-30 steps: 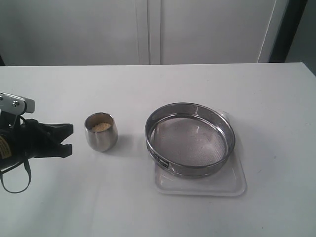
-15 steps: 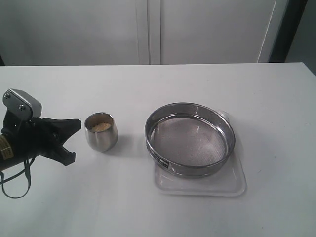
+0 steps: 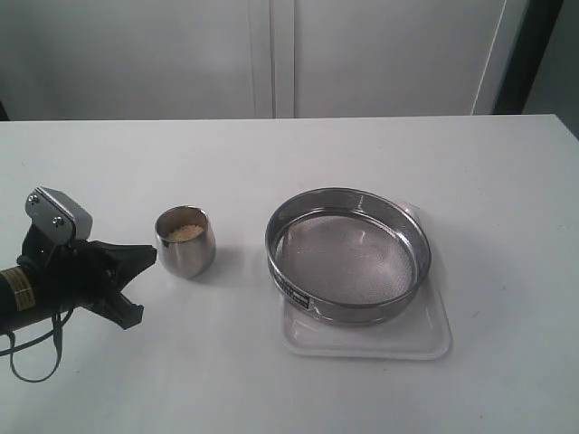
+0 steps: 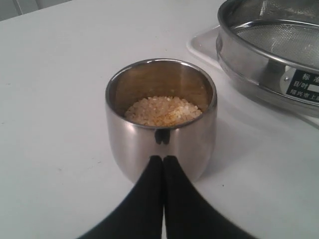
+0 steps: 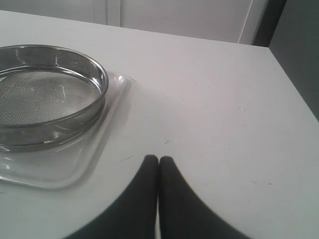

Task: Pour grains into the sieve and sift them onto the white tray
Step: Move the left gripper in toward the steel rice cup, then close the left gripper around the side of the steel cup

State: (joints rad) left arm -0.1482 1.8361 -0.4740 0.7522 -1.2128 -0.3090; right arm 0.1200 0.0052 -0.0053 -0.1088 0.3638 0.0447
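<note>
— How is the left gripper (image 4: 163, 158) set?

— Its two black fingers are pressed together, with nothing between them. The tips point straight at a steel cup (image 4: 134, 144) and sit just beside its wall. I cannot tell whether they touch it.

— And the grains (image 4: 162, 110)?

— They are in that cup, a small pale yellow heap at the bottom, right ahead of the fingertips. The cup stands upright on the white table (image 3: 271, 389).

— Where is the sieve (image 4: 254, 74) from there?

— It is past the cup, farther along from the left gripper and apart from the cup. It rests on the white tray (image 4: 202, 42), with a corner of the tray showing beyond its ring. A small dark label (image 4: 304, 85) on the sieve's side faces the gripper.

— What about the right gripper (image 5: 158, 159)?

— Its fingers are pressed together too and hold nothing, with the tips over bare table. The sieve and tray lie ahead of it and off to one side. The tray's near corner is closest, but it is apart from the tips.
</note>
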